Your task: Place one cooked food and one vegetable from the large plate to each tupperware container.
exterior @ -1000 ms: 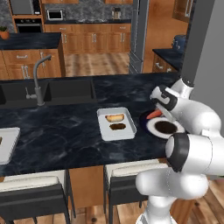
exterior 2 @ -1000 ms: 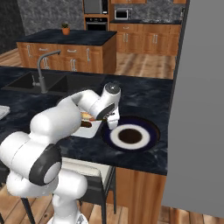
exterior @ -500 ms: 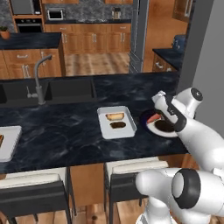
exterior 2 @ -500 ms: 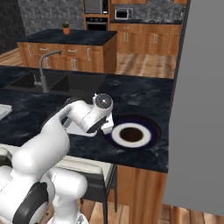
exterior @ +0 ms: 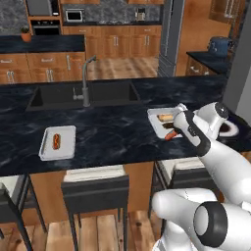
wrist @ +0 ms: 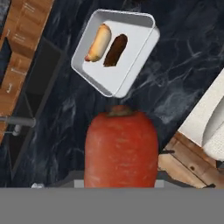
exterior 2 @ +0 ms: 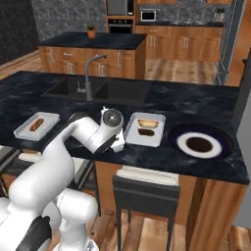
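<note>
Orange carrot clamped in my closed pincer.
The near tray lies just ahead, along the carrot's long axis.

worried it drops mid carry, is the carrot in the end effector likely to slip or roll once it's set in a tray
The carrot looks stiff and smooth-skinned, so it probably won't bend but might slide between the closed jaws. Its rounded body suggests it could roll a little once released. The near tray has a raised rim, which would likely stop it.
</note>
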